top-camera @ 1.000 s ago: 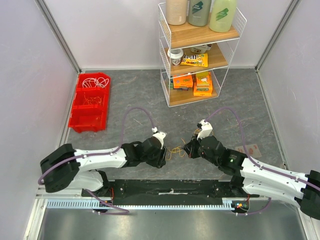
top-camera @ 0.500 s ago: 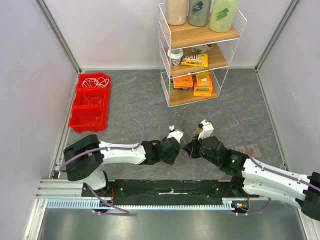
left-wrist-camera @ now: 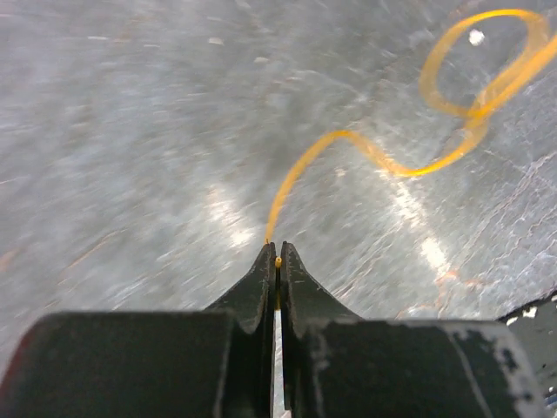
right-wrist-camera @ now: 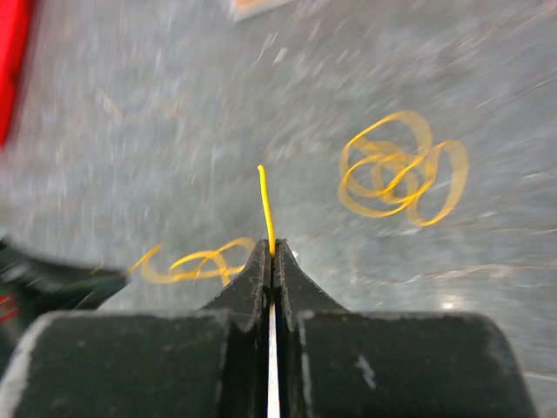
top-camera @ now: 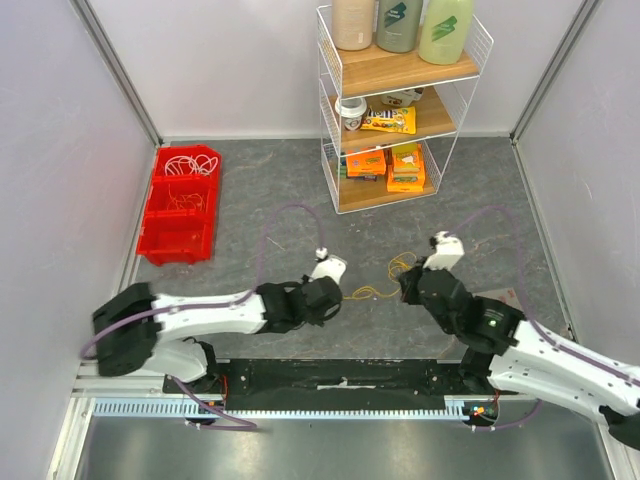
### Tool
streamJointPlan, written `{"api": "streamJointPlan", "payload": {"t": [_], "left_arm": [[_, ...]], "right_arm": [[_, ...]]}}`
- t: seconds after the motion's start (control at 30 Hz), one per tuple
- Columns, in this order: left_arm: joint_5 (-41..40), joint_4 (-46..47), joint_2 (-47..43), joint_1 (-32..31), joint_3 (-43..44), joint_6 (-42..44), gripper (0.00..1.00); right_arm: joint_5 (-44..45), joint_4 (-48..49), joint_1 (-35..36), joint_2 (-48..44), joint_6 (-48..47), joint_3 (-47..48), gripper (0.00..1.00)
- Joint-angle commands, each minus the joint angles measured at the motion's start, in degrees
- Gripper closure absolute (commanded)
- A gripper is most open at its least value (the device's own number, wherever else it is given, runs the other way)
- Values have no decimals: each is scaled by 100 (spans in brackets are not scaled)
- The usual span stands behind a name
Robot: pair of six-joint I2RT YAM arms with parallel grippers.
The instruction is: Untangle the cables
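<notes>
Left gripper (left-wrist-camera: pixel 278 261) is clamped right down on the tip of a yellow cable (left-wrist-camera: pixel 345 133), jaws pressed together with only the wire end between them. From there the cable snakes away across the grey tabletop (left-wrist-camera: pixel 130 131) and curls into a small loop at the far right of my left wrist view. Over on the right wrist view, the right gripper (right-wrist-camera: pixel 272 257) is pinched tight on a yellow wire as well, with a short stub (right-wrist-camera: pixel 265 209) poking up past the fingertips. Beyond it, up and to the right, a loose yellow coil (right-wrist-camera: pixel 396 174) lies flat on the tabletop, apart from the gripper, and a looping yellow strand (right-wrist-camera: pixel 196 261) lies low on the left. From overhead, both grippers sit near the front of the tabletop facing each other, the yellow cable lying between them and the coil just behind the right gripper. I can't tell whether both grippers hold the same wire. Far back on the left, a red bin (top-camera: pixel 175 243) holds white cables (top-camera: pixel 186 162) in its rear compartment, well apart from the arms, and a wire shelf rack (top-camera: pixel 400 68) stands at the back
</notes>
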Motion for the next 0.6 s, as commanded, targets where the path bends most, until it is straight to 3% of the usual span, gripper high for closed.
{"api": "streamJointPlan", "payload": {"t": [0.0,0.13,0.33,0.47,0.57], "left_arm": [[-1418,-1189,-1661,-15,-184,-385,98],[-2763,-2613,-3339,-7,34,-990,98],[-3618,-2407,-5634,-7,483,-423,98],[-3496,-1712,-6287,-7,545,360,98],[-3425,-1719,-6165,2,624,449,98]], "right_arm": [[2637,-1691,7,-883,320,984,100],[3641,-2045,7,-2086,92,1328,100],[4152,-2150,7,-3371,-383,1627,100],[3837,-2212,7,-3294,-401,1636,100],[3380,-2142,7,-2864,-357,1566,100]]}}
